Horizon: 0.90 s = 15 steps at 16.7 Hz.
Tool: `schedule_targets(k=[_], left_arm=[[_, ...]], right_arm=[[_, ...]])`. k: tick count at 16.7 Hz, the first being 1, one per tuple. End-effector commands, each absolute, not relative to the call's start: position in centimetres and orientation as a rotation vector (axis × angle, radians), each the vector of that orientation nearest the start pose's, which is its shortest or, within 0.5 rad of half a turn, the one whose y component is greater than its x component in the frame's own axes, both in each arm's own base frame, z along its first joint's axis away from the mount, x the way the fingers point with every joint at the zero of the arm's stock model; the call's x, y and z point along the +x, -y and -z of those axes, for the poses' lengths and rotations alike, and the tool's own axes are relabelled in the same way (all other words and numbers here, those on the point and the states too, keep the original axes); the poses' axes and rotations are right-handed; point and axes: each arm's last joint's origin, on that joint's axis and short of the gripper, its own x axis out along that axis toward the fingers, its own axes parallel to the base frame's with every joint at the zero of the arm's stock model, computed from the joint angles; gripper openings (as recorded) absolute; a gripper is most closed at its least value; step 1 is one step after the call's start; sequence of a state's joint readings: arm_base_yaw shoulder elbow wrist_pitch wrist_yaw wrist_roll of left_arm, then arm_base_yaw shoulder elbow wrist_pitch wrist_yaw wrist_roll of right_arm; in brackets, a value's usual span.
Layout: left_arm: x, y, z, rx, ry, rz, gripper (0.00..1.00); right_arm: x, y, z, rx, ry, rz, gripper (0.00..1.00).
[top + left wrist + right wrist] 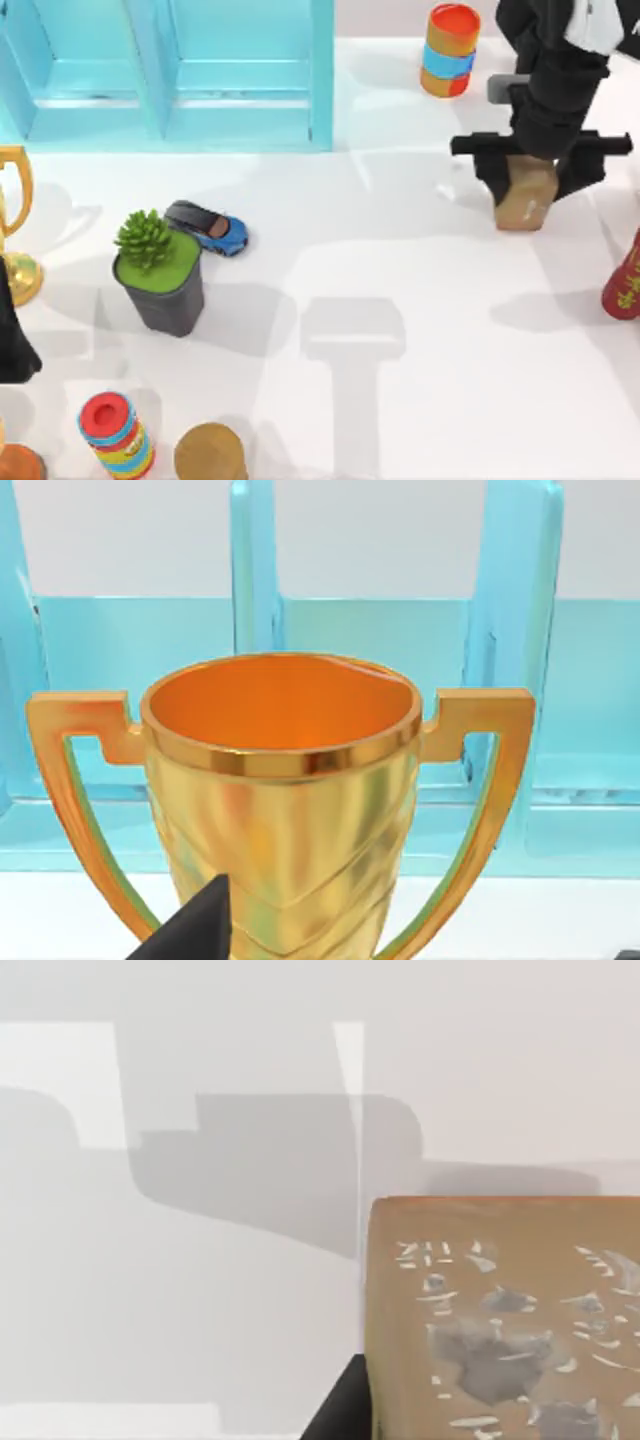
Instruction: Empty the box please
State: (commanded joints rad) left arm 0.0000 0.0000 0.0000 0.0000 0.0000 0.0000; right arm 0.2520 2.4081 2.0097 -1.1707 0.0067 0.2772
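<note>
Right gripper (527, 178): fingers clamped on the tan carton (524, 195), which sits upright between them, out on the open table (420, 330).
Left gripper (190, 935): one dark finger just beside the gold trophy (280, 810); whether it is spread or closed, I cannot tell.
Box (170, 75): the blue one beyond the trophy, well apart from the carton; its compartments look bare.
Progress: emptying seems done or nearly so; I'd guess only letting go of the carton is left.
</note>
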Motion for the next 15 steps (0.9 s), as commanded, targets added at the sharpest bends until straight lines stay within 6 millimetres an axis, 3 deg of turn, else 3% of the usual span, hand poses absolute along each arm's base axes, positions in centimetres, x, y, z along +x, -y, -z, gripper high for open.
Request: schedule_targets(k=[2, 15], left_arm=[[10.57, 0.12, -16.0, 0.0, 0.0, 0.0, 1.0], [10.57, 0.12, -16.0, 0.0, 0.0, 0.0, 1.0]], right_arm=[[45.5, -12.29, -13.79, 0.01, -1.569, 0.011, 0.0], [45.5, -12.29, -13.79, 0.01, -1.569, 0.011, 0.98]])
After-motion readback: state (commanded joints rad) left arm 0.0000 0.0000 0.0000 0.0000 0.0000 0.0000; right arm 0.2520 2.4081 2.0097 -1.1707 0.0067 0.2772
